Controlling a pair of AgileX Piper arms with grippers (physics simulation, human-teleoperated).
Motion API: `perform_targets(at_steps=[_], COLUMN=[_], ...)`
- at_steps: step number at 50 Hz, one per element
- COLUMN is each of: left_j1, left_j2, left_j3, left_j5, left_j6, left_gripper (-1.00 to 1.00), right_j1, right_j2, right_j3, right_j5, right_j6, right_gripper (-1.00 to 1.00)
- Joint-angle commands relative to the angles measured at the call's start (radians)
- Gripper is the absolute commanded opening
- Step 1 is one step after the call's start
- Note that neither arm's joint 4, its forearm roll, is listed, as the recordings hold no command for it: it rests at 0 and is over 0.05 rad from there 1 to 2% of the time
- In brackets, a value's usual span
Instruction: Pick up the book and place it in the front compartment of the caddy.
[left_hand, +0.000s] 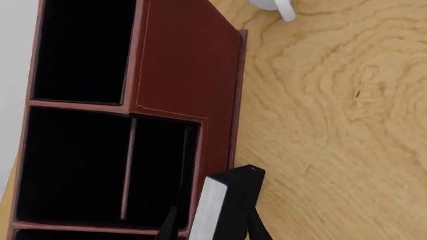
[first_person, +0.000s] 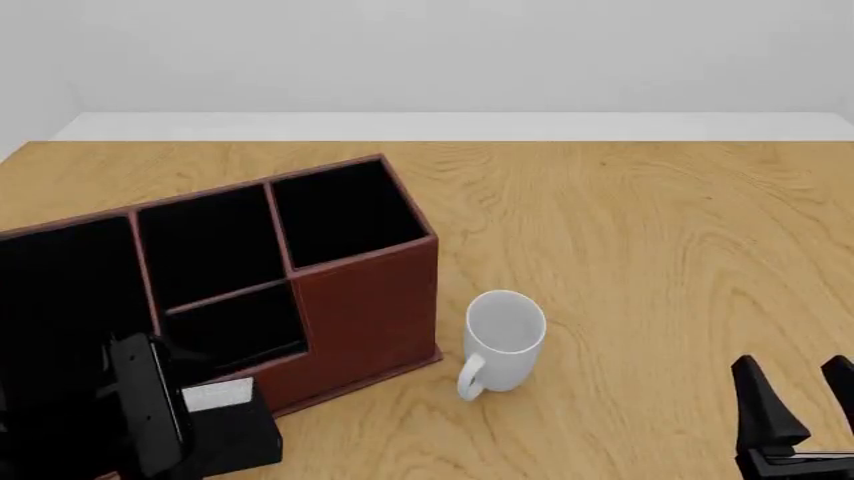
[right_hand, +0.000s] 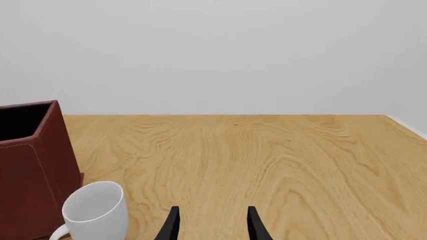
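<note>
Caddy (first_person: 367, 300) reddish-brown, black inside – book (left_hand: 230, 200) black, white edge – mug (first_person: 505, 340) white.

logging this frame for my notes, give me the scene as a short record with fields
book: black cover, white page edge, not yet held, the left claw open around it; book sits beside the caddy's low front edge, not inside
caddy: reddish-brown box, black compartments, nothing seen inside them
mug: white, upright on the table right of the caddy
right claw: open, holding nothing, low over bare table
table: light wood
</note>
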Motion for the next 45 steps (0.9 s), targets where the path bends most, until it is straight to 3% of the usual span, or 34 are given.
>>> perform_targets(at_steps=[1,45], left_j1=[0.007,0.051], left_j2=[0.029,0.102], left_j3=[0.012,0.07], left_j5=[-0.034,-0.118], left_j6=[-0.009,-0.045], left_gripper=[1.0,1.0], right_j1=[0.0,0.0], right_j2=[0.001,0.002], right_j3=[0.001,0.0], right_j5=[-0.003,-0.002], right_j6=[0.0,0.0], right_gripper=[1.0,1.0])
